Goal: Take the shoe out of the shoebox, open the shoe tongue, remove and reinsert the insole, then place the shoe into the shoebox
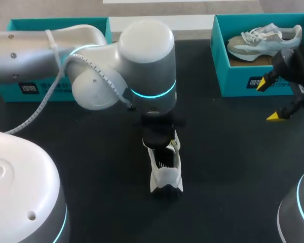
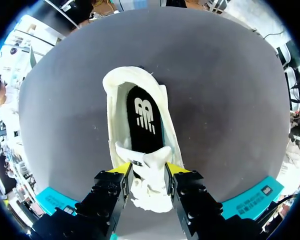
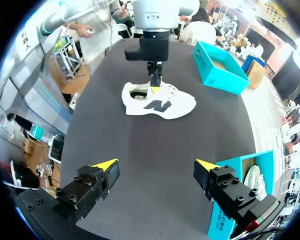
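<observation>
Far left, a teal cardboard shoebox [image 1: 61, 23], mostly behind our left arm. Our left gripper [image 2: 147, 172] is narrow, pinching the white shoe tongue [image 2: 149, 162] of the white low-top sneaker [image 1: 164, 174]. The sneaker stands on the black table [image 1: 233, 167], between the boxes. The black printed insole [image 2: 142, 120] sits inside. We judge this the tongue-opening step. Next: hold the tongue back and bring our right gripper [image 3: 156, 165] over for the insole; it is spread wide and empty beside the second teal shoebox [image 1: 243, 83].

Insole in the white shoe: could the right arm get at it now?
Probably yes. The left gripper holds the tongue back, baring the insole; nothing stands between the open right gripper and the shoe.
</observation>
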Action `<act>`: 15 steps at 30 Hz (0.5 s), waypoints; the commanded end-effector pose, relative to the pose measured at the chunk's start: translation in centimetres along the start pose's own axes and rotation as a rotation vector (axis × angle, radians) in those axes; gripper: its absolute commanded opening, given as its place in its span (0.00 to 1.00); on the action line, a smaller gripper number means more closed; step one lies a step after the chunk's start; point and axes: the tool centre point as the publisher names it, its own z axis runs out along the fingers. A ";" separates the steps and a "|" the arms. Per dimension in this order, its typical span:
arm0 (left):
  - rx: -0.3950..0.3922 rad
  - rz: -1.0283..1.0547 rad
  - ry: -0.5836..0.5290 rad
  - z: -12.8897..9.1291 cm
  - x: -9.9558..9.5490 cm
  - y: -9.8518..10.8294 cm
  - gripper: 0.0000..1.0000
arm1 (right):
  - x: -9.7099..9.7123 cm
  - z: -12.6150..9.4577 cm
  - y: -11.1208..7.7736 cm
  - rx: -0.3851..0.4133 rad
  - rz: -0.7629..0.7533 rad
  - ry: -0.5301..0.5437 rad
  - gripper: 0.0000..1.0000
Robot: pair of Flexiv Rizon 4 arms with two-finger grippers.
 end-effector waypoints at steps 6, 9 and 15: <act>-0.006 -0.034 -0.021 -1.2 0.1 -0.1 0.35 | -0.1 0.1 0.0 0.002 0.000 0.001 1.00; 0.006 -0.035 -0.011 -0.6 0.1 -0.8 0.35 | -0.1 0.1 0.0 0.002 0.000 0.001 1.00; 0.022 -0.049 0.000 0.2 0.3 -1.9 0.35 | -0.1 0.1 0.0 0.002 0.000 0.001 1.00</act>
